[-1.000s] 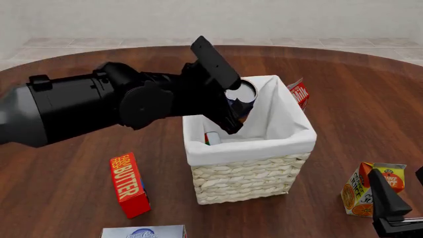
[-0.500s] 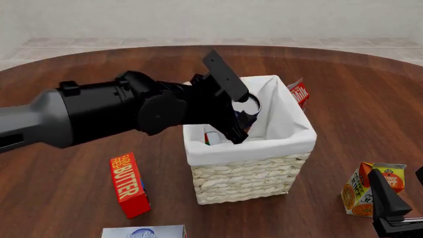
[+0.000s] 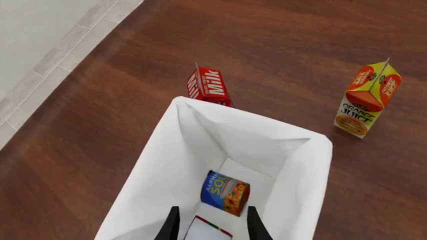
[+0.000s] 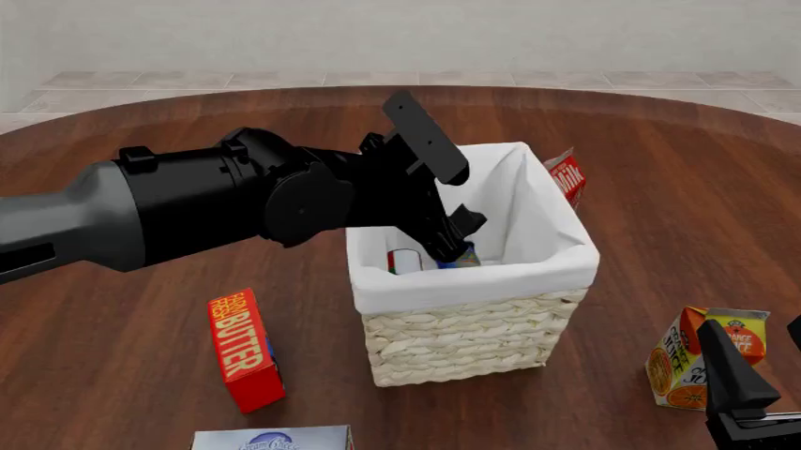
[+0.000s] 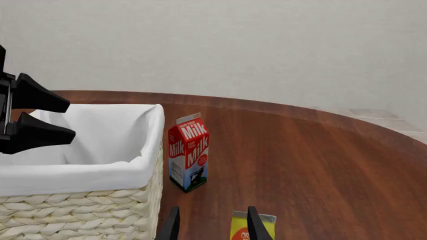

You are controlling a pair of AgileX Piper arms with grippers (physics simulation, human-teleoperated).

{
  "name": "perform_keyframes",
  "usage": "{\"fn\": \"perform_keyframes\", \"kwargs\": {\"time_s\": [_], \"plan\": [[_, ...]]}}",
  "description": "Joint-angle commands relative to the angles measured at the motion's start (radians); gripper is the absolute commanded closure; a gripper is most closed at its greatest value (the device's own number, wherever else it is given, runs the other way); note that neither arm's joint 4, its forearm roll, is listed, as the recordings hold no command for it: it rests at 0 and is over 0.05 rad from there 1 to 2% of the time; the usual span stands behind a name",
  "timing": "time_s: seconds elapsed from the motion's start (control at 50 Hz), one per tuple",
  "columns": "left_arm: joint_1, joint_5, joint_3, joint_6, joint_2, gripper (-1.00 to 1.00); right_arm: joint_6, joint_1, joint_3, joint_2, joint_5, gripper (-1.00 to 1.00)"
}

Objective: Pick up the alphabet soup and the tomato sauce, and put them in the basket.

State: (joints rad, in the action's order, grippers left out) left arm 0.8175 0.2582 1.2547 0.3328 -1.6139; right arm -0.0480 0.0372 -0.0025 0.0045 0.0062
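The alphabet soup [image 3: 225, 192] is seen in the left wrist view lying at the bottom of the basket [image 3: 313, 165], low in the frame's centre, with the tomato sauce [image 3: 208, 229] just beside it at the lower edge. The left hand [image 3: 211, 227] is spread, nothing held between its fingers.

In the front view the left hand [image 4: 448, 246] is poised over the basket's [image 4: 470, 333] opening at frame centre. Both cans appear delivered; withdrawal of the arm is judged to be what remains.

In the right wrist view the right hand [image 5: 209, 224] is spread and empty at the lower edge.
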Motion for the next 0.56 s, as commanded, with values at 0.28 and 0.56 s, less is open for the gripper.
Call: {"fn": "perform_keyframes", "kwargs": {"time_s": [0.28, 0.56], "plan": [[0.002, 0.016, 0.021, 0.008, 0.028, -1.0, -0.001, 0.001, -0.001, 0.002, -0.001, -1.0], [0.008, 0.044, 0.051, 0.026, 0.053, -1.0, 0.0, 0.001, -0.002, 0.009, -0.008, -1.0]]}}
